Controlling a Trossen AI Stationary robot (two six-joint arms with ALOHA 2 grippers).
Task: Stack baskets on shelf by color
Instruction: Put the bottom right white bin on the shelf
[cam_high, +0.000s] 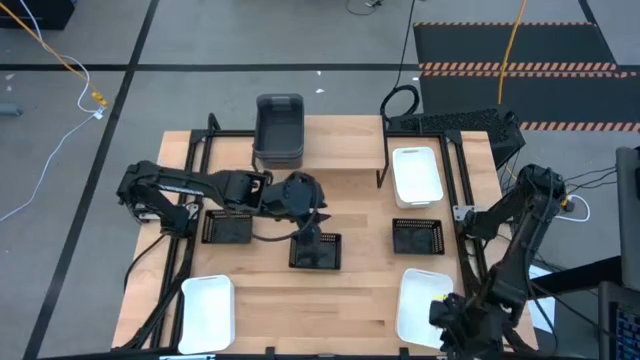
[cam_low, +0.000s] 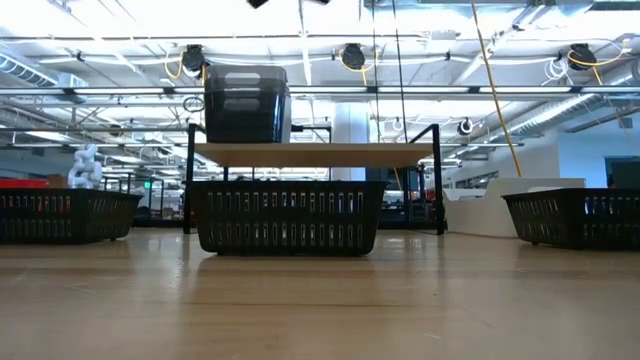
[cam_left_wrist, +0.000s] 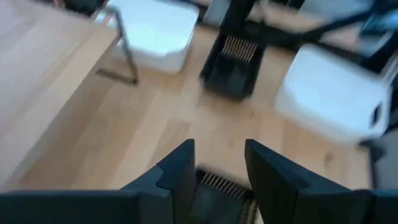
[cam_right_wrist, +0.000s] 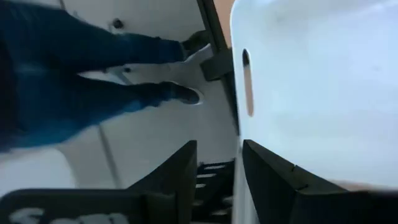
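Note:
The dark grey baskets (cam_high: 279, 130) (cam_low: 246, 103) stand nested on the shelf's (cam_low: 310, 153) left end. Three black mesh trays rest on the table: left (cam_high: 228, 228), middle (cam_high: 315, 250) (cam_low: 288, 215) and right (cam_high: 418, 236). One white basket sits beside the shelf (cam_high: 417, 175), the others near left (cam_high: 207, 310) and near right (cam_high: 425, 305). My left gripper (cam_high: 306, 236) (cam_left_wrist: 217, 168) hangs open above the middle tray's far end (cam_left_wrist: 214, 183), clear of it. My right gripper (cam_high: 448, 318) (cam_right_wrist: 217, 174) is open at the near-right white basket (cam_right_wrist: 311, 81). My right gripper's fingers stand on either side of the white basket's end wall with the slot handle (cam_right_wrist: 247, 81), at its edge (cam_right_wrist: 236, 180). Whether a finger touches the wall, I cannot tell. The basket rests on the table.
Black frame rails (cam_high: 462, 190) run along the table's left and right sides. A person's legs in blue trousers (cam_right_wrist: 93, 74) stand on the floor beyond the table's near right corner. Bare wood (cam_high: 360, 290) lies between the near white baskets.

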